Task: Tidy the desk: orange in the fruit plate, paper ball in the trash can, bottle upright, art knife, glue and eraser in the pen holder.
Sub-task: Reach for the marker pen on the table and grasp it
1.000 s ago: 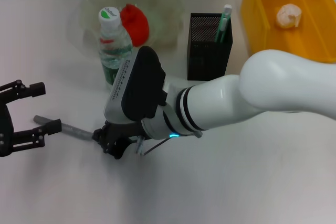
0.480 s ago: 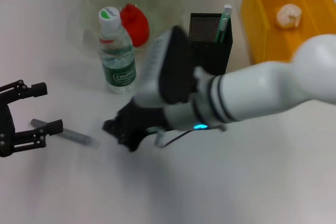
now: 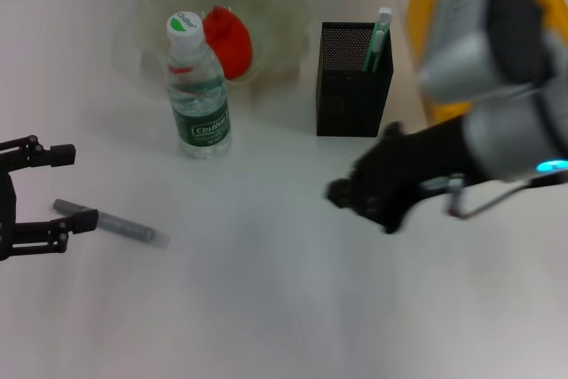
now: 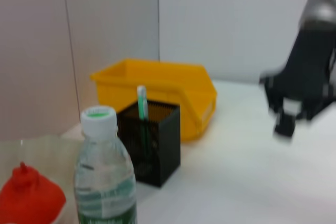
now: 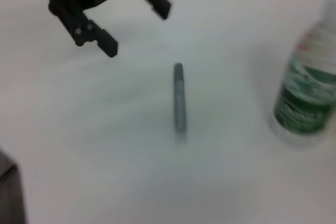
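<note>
On the white desk (image 3: 266,308), backed by pale wall panels, the bottle (image 3: 197,86) stands upright before the fruit plate (image 3: 160,6) holding the orange (image 3: 229,37); the art knife (image 3: 111,221) lies flat. Only the left wrist view shows the trash can (image 4: 173,85) behind the pen holder (image 4: 152,140) — the right wrist view misses both. Left gripper (image 3: 58,188) hovers, fingers spread, beside the knife's end. Right gripper (image 3: 377,197) is blurred — empty, but cannot tell whether it is shut.

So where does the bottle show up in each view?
Head view: the bottle stands upright in front of the fruit plate.
Left wrist view: bottle in the foreground, beside the pen holder.
Right wrist view: bottle at the picture's edge.
Shared landmark: its green label.
</note>
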You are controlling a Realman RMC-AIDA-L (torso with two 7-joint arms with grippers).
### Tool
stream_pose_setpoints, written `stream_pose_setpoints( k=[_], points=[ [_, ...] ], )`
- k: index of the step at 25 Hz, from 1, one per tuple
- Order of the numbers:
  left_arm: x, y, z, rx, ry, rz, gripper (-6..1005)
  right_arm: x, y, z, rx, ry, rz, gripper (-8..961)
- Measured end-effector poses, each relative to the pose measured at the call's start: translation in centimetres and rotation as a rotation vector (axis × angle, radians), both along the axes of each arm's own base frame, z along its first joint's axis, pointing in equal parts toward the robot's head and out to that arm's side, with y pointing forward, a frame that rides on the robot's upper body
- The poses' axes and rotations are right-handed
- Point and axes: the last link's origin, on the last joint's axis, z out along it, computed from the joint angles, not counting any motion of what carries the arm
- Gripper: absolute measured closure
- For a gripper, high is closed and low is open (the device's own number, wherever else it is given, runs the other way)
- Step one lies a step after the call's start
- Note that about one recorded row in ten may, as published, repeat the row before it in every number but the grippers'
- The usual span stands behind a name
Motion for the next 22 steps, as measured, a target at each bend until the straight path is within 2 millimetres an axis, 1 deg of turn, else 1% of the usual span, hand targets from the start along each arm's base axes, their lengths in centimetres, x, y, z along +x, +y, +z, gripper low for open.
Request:
stream_pose_setpoints(
  k=[1,2,3,4,5,6,7,8,10,11,14,16,17,18,22],
  points=[
    [0.2,0.2,0.2,-0.007,0.022,-0.004,187,0.2,-0.1,1.1,0.005,-0.006,-0.013,944],
    [0.2,0.2,0.2,-0.007,0.022,-0.004,187,0.2,-0.1,1.1,0.005,-0.006,-0.013,934],
    [0.4,0.4,0.2,-0.016,0.042,-0.007,187,0.9,-0.5,3.0,0.000,-0.026,-0.047,923],
    [0.7,0.6,0.4,-0.022,0.069,-0.015,187,0.9,-0.5,3.0,0.000,-0.026,-0.047,913],
    [0.7,0.6,0.4,-0.022,0.069,-0.015,187,1.2,-0.7,3.8,-0.002,-0.035,-0.064,903],
    [1.6,1.5,0.6,-0.034,0.157,-0.042,187,1.9,-1.0,5.4,-0.004,-0.048,-0.101,893],
    [1.9,1.8,0.6,-0.046,0.194,-0.051,187,2.5,-1.3,6.7,-0.008,-0.058,-0.128,883],
    [1.9,1.8,0.6,-0.046,0.194,-0.051,187,2.5,-1.3,6.7,-0.008,-0.058,-0.128,873],
    [2.2,2.1,0.5,-0.055,0.220,-0.062,187,3.0,-1.7,7.8,-0.004,-0.066,-0.148,852],
    [2.7,3.0,0.0,-0.097,0.310,-0.088,187,3.1,-1.8,8.2,0.002,-0.071,-0.155,842],
    [3.1,3.9,-0.5,-0.133,0.390,-0.116,187,3.4,-2.1,8.9,0.014,-0.095,-0.173,768],
    [3.1,3.9,-0.5,-0.133,0.390,-0.116,187,3.5,-2.2,9.1,0.020,-0.107,-0.192,718],
    [3.3,4.2,-0.7,-0.142,0.419,-0.125,187,3.5,-2.2,9.1,0.020,-0.107,-0.192,694],
    [3.9,5.3,-1.3,-0.173,0.507,-0.167,187,3.6,-2.2,9.1,0.024,-0.114,-0.206,669],
    [4.4,6.4,-2.0,-0.209,0.630,-0.201,188,3.6,-2.2,9.0,0.020,-0.116,-0.220,625]
  ],
)
